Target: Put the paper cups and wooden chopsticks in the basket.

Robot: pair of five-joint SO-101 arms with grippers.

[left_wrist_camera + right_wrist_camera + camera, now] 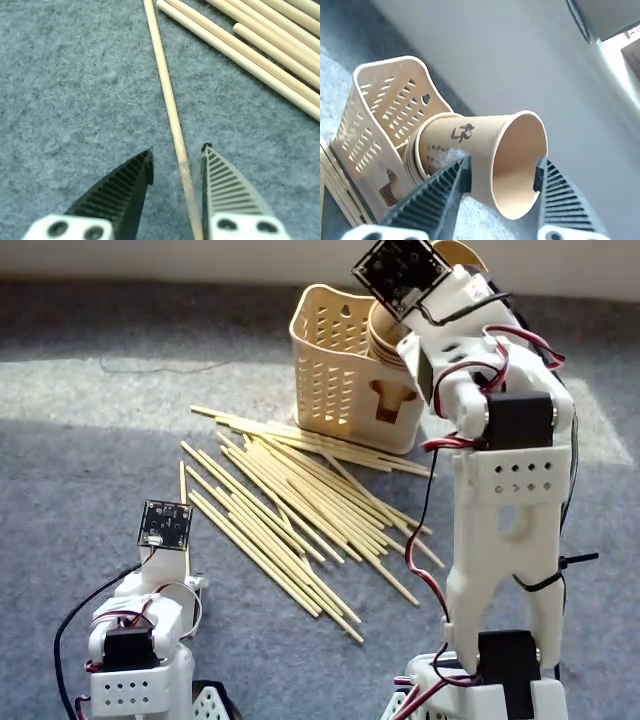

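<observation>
Paper cup (470,137), dark-printed, is between right end effector's open fingers, not yet clamped; left end effector (177,149) gapes.

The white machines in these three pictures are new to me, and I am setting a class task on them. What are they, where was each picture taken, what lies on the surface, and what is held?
They are two small white robot arms, each ending in a two-fingered gripper with a camera at its wrist. The high view looks down from a fixed camera; the two wrist views look along each gripper. On the grey carpet lie many pale wooden chopsticks beside a cream slotted plastic basket. The left gripper is open, low over the carpet, its fingers either side of one chopstick lying apart from the pile. The right gripper, raised at the basket, has its fingers open around, but does not yet grip, a tan paper cup whose narrow end is tucked into other cups in the basket.
</observation>
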